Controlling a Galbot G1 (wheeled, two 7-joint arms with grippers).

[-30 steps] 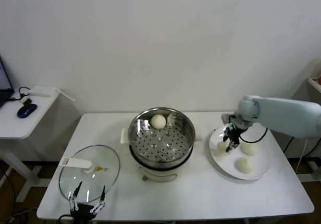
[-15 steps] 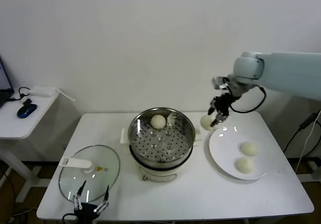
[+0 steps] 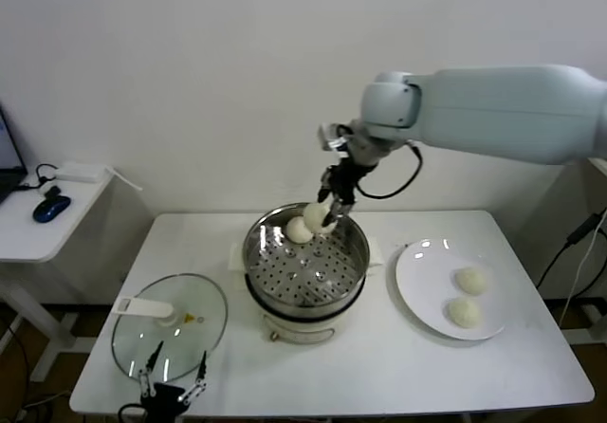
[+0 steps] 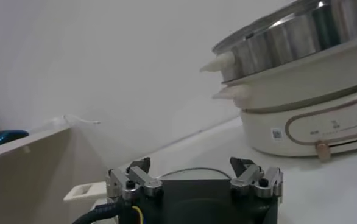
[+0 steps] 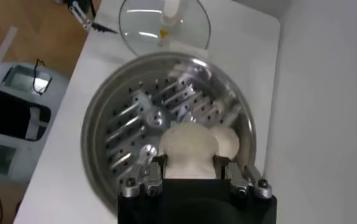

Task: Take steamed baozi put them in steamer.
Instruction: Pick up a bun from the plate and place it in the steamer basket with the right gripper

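The right gripper [image 3: 325, 216] pinches a round off-white baozi bun [image 3: 317, 216] just above the shiny steel steamer pot [image 3: 305, 264], beside another bun [image 3: 298, 229] inside.

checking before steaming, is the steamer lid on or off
Off. The glass lid lies flat on the table to the left of the steamer, whose perforated tray is uncovered with one baozi inside.

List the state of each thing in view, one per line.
Steamer: uncovered, one baozi on its tray.
Held baozi: gripped above the steamer's back rim.
Right tool: shut on the held baozi.
Left tool: open, idle by the lid.
Lid: off, flat on the table.
Plate: holds two baozi.
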